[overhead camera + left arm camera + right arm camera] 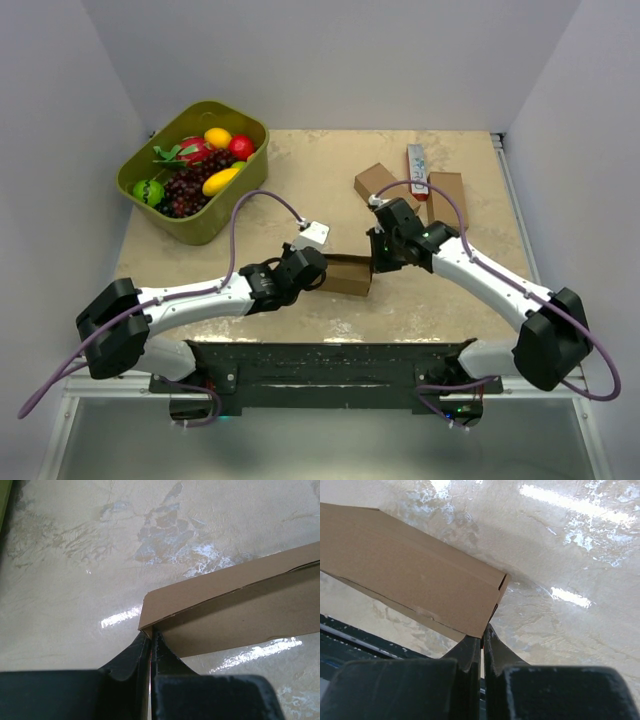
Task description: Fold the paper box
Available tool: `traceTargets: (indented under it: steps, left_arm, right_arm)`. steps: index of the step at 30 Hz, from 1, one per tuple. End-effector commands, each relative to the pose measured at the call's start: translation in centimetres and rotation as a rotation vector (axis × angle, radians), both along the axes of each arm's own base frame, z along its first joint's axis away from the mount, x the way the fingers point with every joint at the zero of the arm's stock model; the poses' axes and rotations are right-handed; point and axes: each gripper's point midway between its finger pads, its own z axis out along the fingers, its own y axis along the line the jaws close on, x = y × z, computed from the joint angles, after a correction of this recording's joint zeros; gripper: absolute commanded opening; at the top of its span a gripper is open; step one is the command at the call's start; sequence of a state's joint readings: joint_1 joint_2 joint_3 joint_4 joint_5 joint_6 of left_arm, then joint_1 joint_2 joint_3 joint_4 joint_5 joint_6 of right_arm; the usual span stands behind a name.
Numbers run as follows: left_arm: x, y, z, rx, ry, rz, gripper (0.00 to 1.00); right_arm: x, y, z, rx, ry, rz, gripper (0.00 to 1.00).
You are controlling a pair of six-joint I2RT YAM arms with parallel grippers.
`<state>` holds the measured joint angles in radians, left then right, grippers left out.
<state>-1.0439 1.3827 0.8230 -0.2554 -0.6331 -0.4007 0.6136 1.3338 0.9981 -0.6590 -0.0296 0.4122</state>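
Left gripper (151, 632): fingers together, tips at left end corner of paper box (348, 275), which lies mid-table between arms. Right gripper (482, 629): fingers together at right end corner. Flap pinched? Cannot tell. Press both ends evenly; avoid crushing corners.

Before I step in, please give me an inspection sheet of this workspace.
Surface: beige mottled table, glossy.
Job's things: paper box at centre, between both arms.
Clutter: green bin of toy fruit back left; brown box, second brown box, white-red carton back right.
End effectors: left end effector shut on a box corner; right end effector likewise, opposite end.
Cables: purple cables arching over each arm.
Surroundings: plain white walls; nothing else seen.
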Motion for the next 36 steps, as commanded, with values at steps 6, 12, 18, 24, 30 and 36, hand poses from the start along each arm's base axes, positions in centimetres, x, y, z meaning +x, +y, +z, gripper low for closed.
traceTargets:
  steps: [6, 12, 18, 24, 30, 36]
  left_arm:
    - [-3.3, -2.5, -2.5, -0.050, 0.157, -0.121, 0.00]
    - [-3.1, -2.1, -2.2, -0.037, 0.144, -0.114, 0.00]
    - [-3.1, -1.9, -2.3, -0.026, 0.145, -0.114, 0.00]
    - [-3.1, -1.7, -2.3, -0.022, 0.142, -0.112, 0.00]
    - [-3.1, -1.7, -2.4, -0.022, 0.145, -0.107, 0.00]
    - [-3.2, -1.7, -2.7, -0.013, 0.154, -0.107, 0.00]
  right_arm:
    - [-2.2, 0.9, -1.8, -0.128, -0.006, 0.028, 0.00]
    - [-2.5, 1.7, 0.6, -0.044, -0.035, 0.041, 0.26]
    - [-1.9, 2.0, 6.1, 0.030, -0.128, 0.011, 0.77]
    - [-0.1, 1.3, 8.0, 0.010, -0.217, -0.052, 0.75]
    - [0.4, 0.8, 7.1, 0.052, -0.290, -0.165, 0.52]
    - [-1.1, 0.1, 5.7, 0.080, -0.330, -0.250, 0.41]
